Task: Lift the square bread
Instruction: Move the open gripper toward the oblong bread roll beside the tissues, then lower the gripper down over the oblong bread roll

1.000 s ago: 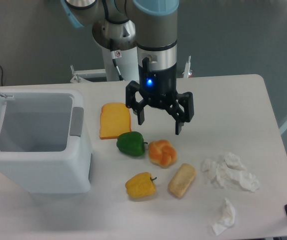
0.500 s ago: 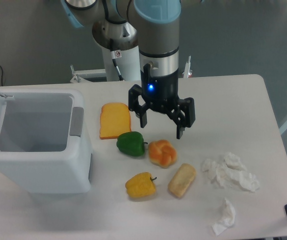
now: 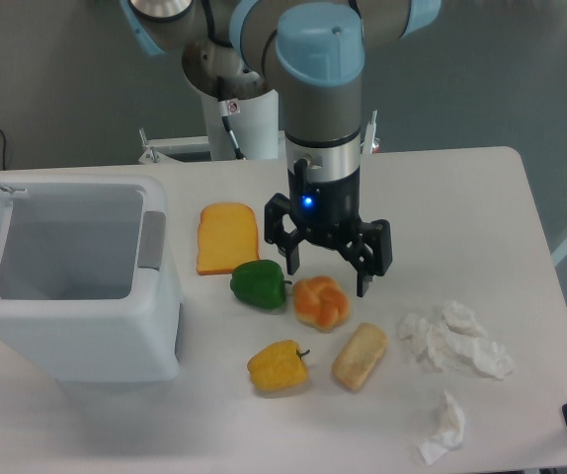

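The gripper (image 3: 328, 277) is held above the knotted bun (image 3: 321, 302), its 2 fingers spread and empty; the square bread (image 3: 360, 355) lies ungrasped just beside the bun, judged the next target.

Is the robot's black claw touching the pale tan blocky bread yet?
Apart. The camera view shows the open gripper hanging over the table, with white tabletop between it and the bread.

A lab: robot arm (image 3: 321, 118) mounted at a white table (image 3: 461, 197) with toy food.
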Robot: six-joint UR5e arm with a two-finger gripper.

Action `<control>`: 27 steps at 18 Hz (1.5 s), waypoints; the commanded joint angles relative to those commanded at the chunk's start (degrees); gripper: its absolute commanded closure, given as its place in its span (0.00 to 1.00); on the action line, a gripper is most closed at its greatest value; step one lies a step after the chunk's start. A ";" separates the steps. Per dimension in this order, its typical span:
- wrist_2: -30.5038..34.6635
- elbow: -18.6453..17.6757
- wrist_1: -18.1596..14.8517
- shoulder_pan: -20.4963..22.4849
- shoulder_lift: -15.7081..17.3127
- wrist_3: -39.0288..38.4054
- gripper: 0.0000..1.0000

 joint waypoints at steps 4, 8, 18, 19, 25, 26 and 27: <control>0.18 0.35 -0.09 0.09 -2.90 3.62 0.00; 0.44 2.72 -0.35 0.18 -6.68 3.71 0.00; 1.49 2.12 -0.70 2.37 -9.85 4.59 0.00; 3.32 2.02 -0.70 2.64 -10.28 4.50 0.00; 8.52 1.76 -0.70 2.90 -13.27 4.15 0.00; 8.53 1.67 -0.70 2.90 -13.71 4.07 0.00; 8.00 1.67 -0.70 2.99 -13.98 4.06 0.00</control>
